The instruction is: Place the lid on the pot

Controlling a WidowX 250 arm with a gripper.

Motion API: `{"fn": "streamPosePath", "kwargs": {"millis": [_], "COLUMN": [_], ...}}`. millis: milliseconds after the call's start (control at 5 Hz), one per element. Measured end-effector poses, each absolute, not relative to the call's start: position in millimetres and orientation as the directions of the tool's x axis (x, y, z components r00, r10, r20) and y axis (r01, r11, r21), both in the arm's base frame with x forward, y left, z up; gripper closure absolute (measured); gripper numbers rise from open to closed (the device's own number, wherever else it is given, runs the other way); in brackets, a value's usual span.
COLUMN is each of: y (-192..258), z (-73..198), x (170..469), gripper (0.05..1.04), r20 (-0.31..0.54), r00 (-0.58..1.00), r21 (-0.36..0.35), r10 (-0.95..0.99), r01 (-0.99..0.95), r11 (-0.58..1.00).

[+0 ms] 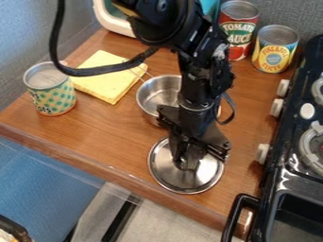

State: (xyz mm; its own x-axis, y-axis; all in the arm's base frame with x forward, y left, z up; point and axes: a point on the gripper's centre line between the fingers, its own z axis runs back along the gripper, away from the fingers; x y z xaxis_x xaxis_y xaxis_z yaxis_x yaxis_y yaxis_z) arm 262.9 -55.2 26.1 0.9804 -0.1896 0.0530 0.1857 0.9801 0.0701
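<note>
The black gripper [187,163] points down over the middle of the lid, right where its knob would be, and hides that part. Round and shiny silver, the lid [174,178] is near the counter's front edge, and I cannot tell whether it touches the wood all round. Behind it stands the small metal pot [151,98], open at the top, with its thin handle toward the upper left. The arm covers the pot's right side.
A folded yellow cloth [104,80] lies left of the pot, beside a dotted can [52,97]. Two cans, one red [238,28] and one yellow [275,49], stand at the back. A black stove [293,160] with white knobs borders the counter's right side.
</note>
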Motion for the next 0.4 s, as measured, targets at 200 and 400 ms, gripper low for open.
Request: {"fn": "streamPosePath", "kwargs": {"millis": [200,400], "y": [-57,-62], "z": [35,57], "x": [259,267], "gripper": [0.799,0.799], "r20": [0.032,0.072], "r00": [0.979,0.975], "r21": [0.058,0.026], "r10": [-0.201,-0.211], "r01": [0.199,0.210], "r11": [0.978,0.977]}}
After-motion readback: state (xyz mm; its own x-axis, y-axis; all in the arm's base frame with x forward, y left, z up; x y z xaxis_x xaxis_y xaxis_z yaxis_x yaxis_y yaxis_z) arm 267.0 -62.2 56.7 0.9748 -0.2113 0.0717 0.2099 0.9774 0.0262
